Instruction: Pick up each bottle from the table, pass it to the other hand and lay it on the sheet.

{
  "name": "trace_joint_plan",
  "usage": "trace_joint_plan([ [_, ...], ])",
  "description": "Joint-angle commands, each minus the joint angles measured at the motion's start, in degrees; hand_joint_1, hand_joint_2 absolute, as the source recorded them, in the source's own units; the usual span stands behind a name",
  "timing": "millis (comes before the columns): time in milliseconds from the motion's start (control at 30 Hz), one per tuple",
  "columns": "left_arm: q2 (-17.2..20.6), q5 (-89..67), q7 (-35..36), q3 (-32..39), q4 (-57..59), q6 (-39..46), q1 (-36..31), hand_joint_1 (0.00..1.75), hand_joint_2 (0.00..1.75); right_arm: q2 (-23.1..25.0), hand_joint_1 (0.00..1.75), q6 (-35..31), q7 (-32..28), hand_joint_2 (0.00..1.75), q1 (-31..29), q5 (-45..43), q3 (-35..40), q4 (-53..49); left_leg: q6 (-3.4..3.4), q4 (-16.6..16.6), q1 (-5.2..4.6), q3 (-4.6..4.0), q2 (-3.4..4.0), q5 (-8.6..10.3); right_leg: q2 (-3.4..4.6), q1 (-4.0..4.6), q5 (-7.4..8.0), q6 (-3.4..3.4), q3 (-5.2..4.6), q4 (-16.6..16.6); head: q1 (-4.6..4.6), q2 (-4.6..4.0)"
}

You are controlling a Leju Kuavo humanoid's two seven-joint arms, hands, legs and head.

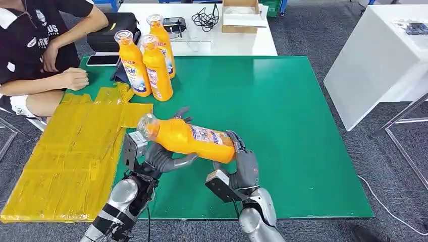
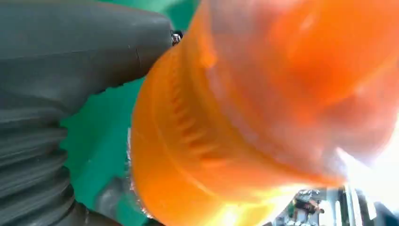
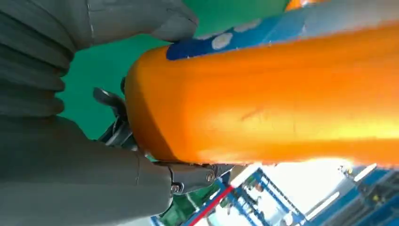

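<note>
Landmark: the green mat (image 1: pixel 282 126) covering the table top. Off the mat's left edge a person (image 1: pixel 35 45) in a dark shirt sits with forearms resting at the table corner. The yellow sheet (image 1: pixel 70 156) lies flat over the mat's left portion, reaching from near the person to the mat's near edge. At the mat's far left corner, just beyond the sheet, three orange bottles (image 1: pixel 146 55) stand upright and close together, clear caps up; a dark case (image 1: pixel 108 30) lies behind them on the white table (image 1: pixel 237 43), with a cardboard box (image 1: pixel 242 15) further right on that table.

Over the mat's near-centre, above the surface and just right of the sheet, a fourth orange bottle (image 1: pixel 189 138) is held roughly horizontal, its clear cap end toward the sheet and its base toward the mat's right side. The left hand (image 1: pixel 161 154) is open beneath the neck and shoulder, fingers spread and not closed around the body; in the left wrist view the grey thumb (image 2: pixel 84 47) lies against the bottle's ribbed shoulder (image 2: pixel 188 141). The right hand (image 1: pixel 239 159) grips the base end, fingers closed over it; in the right wrist view the thumb (image 3: pixel 141 19) presses on the blue-labelled side while darker fingers (image 3: pixel 113 117) hook under the bottle's base (image 3: pixel 263 99). A second white table (image 1: pixel 378 60) stands off the mat's right edge.
</note>
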Motion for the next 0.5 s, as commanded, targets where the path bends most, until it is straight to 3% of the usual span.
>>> trace_joint_plan([
  [33, -0.1, 0.3, 0.2, -2.1, 2.7, 0.4, -2.9, 0.0, 1.75, 0.3, 1.75, 0.5, -0.3, 1.75, -4.9, -0.4, 5.5, 8.7, -0.03, 0.0, 0.01, 0.14, -0.01, -0.03, 0.01, 0.01, -0.03, -0.01, 0.16, 0.0, 0.0, 0.0],
  [400, -2.0, 3.7, -1.9, -2.3, 0.5, 3.3, -2.5, 0.0, 1.75, 1.3, 1.75, 2.5, 0.1, 1.75, -7.5, -2.2, 10.1, 11.9, -0.05, 0.0, 0.02, 0.17, -0.04, -0.05, -0.01, 0.02, -0.06, -0.02, 0.18, 0.0, 0.02, 0.0],
  [433, -2.4, 4.7, -2.3, -2.1, 0.1, 4.2, -2.2, 1.75, 1.75, 1.2, 1.75, 2.4, 0.1, 1.75, -7.7, -2.5, 10.8, 12.2, -0.06, -0.1, 0.01, 0.3, -0.07, -0.08, -0.04, 0.01, -0.1, -0.03, 0.32, -0.1, 0.0, 0.0],
  [500, -2.6, 5.1, -2.9, -2.2, -0.4, 5.4, -2.0, 1.75, 1.75, 0.9, 1.75, 2.2, 0.2, 1.75, -7.7, -3.1, 11.3, 12.0, -0.05, 0.0, 0.02, 0.25, -0.02, -0.08, 0.01, 0.03, -0.07, -0.01, 0.27, -0.1, 0.0, 0.0],
])
